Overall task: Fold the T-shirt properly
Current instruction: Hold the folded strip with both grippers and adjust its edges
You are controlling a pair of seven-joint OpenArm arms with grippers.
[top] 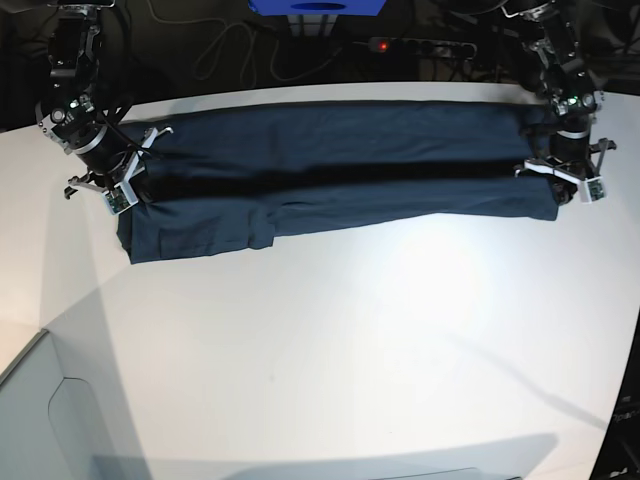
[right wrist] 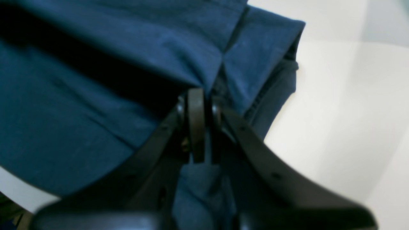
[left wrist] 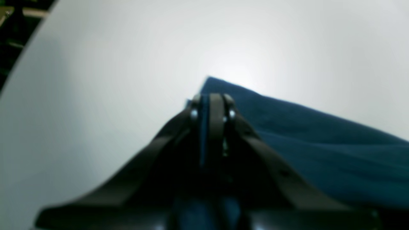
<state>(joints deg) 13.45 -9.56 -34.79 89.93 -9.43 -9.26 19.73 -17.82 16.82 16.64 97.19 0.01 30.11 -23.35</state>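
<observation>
Base view first: I have the dark navy-blue cotton T-shirt (top: 330, 135) lying as a long, wide band across the upper part of the frame, on the smooth white worktop (top: 340, 350). Its near layer runs between my two grippers, with a dark shadowed hollow under its edge at the middle. At the left a portion of cloth hangs nearer the camera than the rest, and a smaller portion does the same at the right end.

My black right gripper (top: 136, 192) is at the left end of the shirt, its jaws pinching the near layer. My black left gripper (top: 560, 180) is at the right end, its jaws pinching cloth there too.

Through the right wrist camera I see the jaws pressed together on a fold of navy fabric at the centre of the frame. The gripped layer stretches away to the upper left over a black gap, and more folded cloth with a stitched hem lies just beside the tips, towards the upper right.

From the left wrist camera, slightly blurred, the jaws are closed on fabric near the centre. Cloth spreads from them to the right edge, one layer showing beyond another, with white worktop along the upper and left parts of the frame.
</observation>
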